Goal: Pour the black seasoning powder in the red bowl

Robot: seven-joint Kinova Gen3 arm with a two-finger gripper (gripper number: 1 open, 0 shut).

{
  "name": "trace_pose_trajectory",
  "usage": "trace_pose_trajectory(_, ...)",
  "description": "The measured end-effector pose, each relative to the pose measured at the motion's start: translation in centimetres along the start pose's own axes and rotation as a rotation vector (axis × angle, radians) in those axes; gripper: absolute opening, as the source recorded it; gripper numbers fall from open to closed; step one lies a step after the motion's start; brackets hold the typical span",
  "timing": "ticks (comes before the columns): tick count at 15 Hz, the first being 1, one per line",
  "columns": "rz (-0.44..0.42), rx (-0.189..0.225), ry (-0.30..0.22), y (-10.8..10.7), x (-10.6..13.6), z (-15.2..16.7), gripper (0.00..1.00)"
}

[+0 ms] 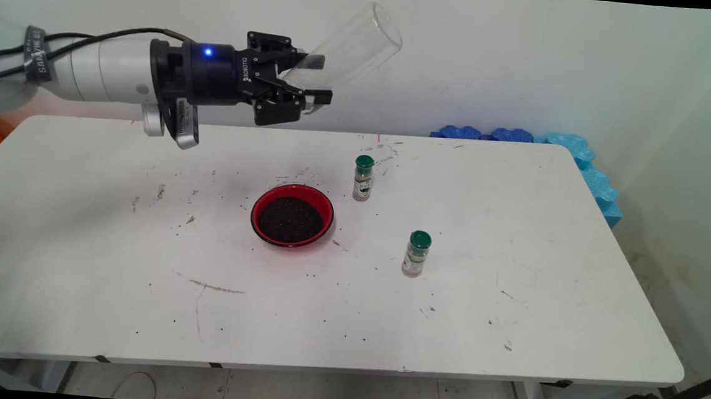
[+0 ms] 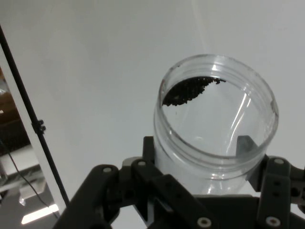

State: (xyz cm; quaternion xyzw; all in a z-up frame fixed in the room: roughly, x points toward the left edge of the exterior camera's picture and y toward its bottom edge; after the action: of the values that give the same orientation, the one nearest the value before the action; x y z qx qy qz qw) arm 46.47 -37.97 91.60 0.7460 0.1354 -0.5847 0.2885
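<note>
My gripper [image 1: 319,79] hangs high above the table's far left part, pointing right, and is shut on a clear plastic jar [image 1: 357,43]. The jar tilts with its open mouth down and to the left. In the hand view the jar [image 2: 217,119] sits between the fingers [image 2: 148,155] with a small clump of dark grains [image 2: 186,90] stuck to its inner wall. Below and slightly right of the gripper, a red bowl [image 1: 325,202] filled with dark grains rests on the white table [image 1: 511,298].
Two small spice bottles with green caps stand upright: one [image 1: 363,178] just right of and behind the bowl, the other [image 1: 416,254] nearer the front right. Dark grains lie scattered over the tabletop. Blue foam blocks [image 1: 583,165] line the far right edge.
</note>
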Motion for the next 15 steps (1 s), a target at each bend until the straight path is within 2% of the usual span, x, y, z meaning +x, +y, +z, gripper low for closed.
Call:
trace_pose_trajectory(4,0.086,0.025,0.035,0.3,0.3,-0.3,0.00)
trace_pose_trajectory(7,0.192,0.066,0.065,0.4,0.6,-0.4,0.00)
trace_pose_trajectory(11,0.392,0.149,0.088,0.4,1.1,-0.4,0.00)
trace_pose_trajectory(15,0.620,0.239,0.077,0.6,1.5,-0.1,0.00)
